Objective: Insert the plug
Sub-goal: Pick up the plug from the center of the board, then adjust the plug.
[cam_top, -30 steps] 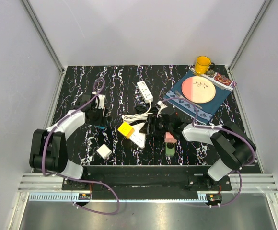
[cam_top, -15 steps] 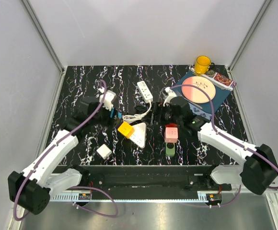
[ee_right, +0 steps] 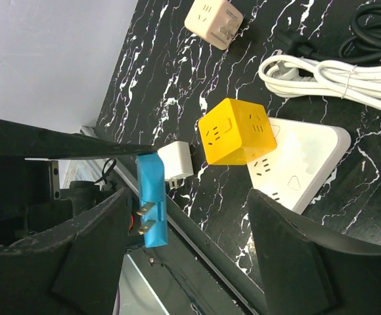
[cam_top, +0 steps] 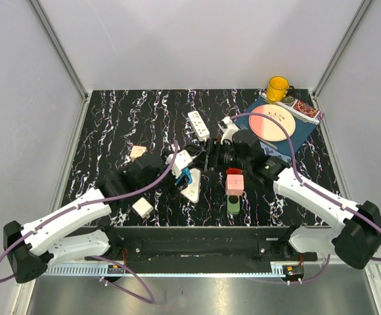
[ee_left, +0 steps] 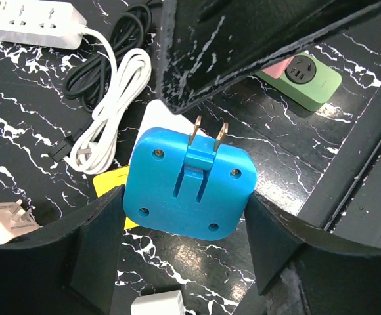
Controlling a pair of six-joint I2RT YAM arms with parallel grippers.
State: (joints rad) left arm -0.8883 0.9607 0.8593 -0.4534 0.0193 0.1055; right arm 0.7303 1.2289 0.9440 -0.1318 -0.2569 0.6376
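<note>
Currently outstretched left end effector (ee_left: 185, 220) clamps blue plug (ee_left: 177, 197); right end effector (ee_right: 187, 200) seemingly apart

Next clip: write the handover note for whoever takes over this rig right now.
Left gripper: shut on the blue square two-prong plug, prongs bare.
Right gripper: open, empty.
Sockets on the table: white triangular socket block, pink-and-green socket block, white power strip.
Done: plug in hand.
Left: line up the prongs with a socket and push in; nothing is inserted yet.

Most of the yellow cube (ee_left: 112, 182) behind the blue plug (ee_left: 189, 180) — white power strip (ee_left: 29, 23) (top left) edge-cropped.
</note>
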